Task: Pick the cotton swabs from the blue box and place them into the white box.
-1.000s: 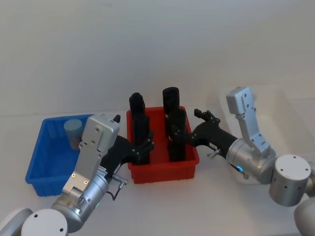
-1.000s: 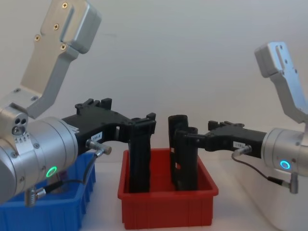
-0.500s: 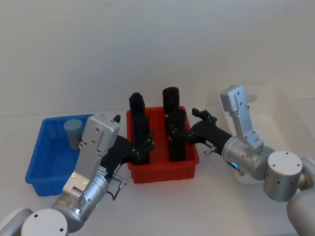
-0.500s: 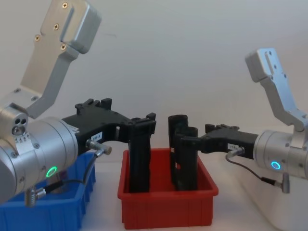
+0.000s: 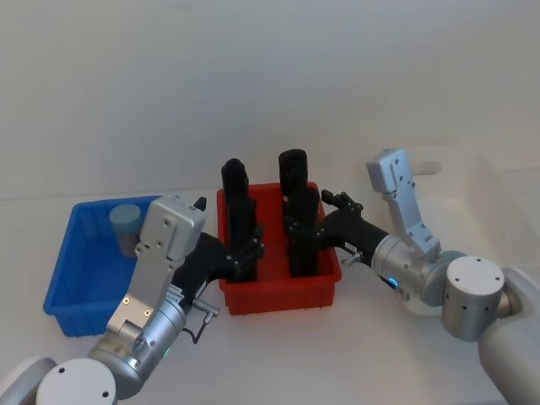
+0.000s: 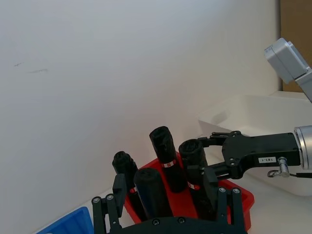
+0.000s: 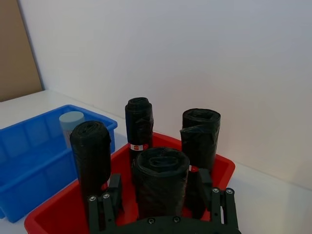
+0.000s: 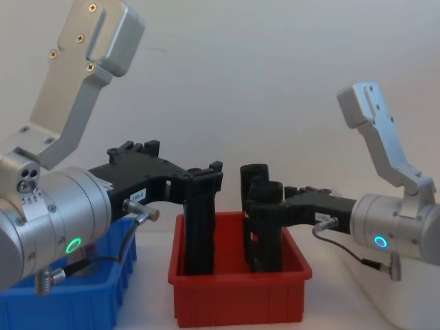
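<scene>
Right gripper point(image 5: 302, 234) farther over black roll point(image 5: 304, 232)

White table point(image 5: 278, 354): blue box point(image 5: 63, 291), red bin point(image 5: 278, 291), white box point(image 5: 494, 198).

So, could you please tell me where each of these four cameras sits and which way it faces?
Head: high, looking down on the red plastic bin of black rolls, both arms showing.
Chest: low, side-on across that bin, left gripper and right gripper at its rolls.
Left wrist: over its own fingers toward the rolls.
Right wrist: likewise, bright blue ribbed plastic bin beyond.
All share the bin.
</scene>
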You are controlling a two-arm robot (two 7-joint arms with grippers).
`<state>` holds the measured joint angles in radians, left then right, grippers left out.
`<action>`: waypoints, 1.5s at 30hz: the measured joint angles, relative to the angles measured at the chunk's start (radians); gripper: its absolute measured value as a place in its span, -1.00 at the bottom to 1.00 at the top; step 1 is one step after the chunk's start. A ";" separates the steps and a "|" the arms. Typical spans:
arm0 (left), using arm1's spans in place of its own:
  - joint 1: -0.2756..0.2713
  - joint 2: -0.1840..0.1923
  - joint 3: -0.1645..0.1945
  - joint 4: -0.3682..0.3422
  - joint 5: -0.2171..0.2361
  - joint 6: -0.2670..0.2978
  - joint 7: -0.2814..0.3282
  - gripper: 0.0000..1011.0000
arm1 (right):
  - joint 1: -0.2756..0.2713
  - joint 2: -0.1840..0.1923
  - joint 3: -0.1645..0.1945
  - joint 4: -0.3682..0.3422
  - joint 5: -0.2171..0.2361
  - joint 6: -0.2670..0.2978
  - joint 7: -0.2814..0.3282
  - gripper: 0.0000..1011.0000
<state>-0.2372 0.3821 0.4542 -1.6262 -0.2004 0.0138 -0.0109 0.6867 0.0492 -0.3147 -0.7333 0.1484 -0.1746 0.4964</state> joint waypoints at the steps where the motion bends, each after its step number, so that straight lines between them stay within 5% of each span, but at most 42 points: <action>1: 0.000 0.000 0.000 0.000 0.000 0.000 0.000 0.99 | 0.006 -0.002 -0.001 0.012 0.001 -0.003 0.004 0.94; 16: 0.000 0.000 0.000 0.000 0.000 0.000 0.000 0.99 | 0.095 -0.041 -0.008 0.187 0.029 -0.076 0.049 0.14; 22: 0.000 0.000 0.000 0.000 0.000 0.000 0.000 0.99 | 0.102 -0.045 -0.008 0.196 0.032 -0.092 0.053 0.03; 27: 0.000 0.000 0.000 0.000 0.000 0.000 0.000 0.99 | 0.080 -0.037 -0.008 0.137 0.033 -0.092 0.050 -0.01; 45: 0.000 0.000 0.000 0.000 0.000 0.000 0.000 0.99 | -0.096 0.038 0.007 -0.297 0.039 0.007 -0.100 -0.15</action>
<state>-0.2372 0.3822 0.4542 -1.6262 -0.2004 0.0138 -0.0109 0.5903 0.0869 -0.3074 -1.0304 0.1871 -0.1677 0.3968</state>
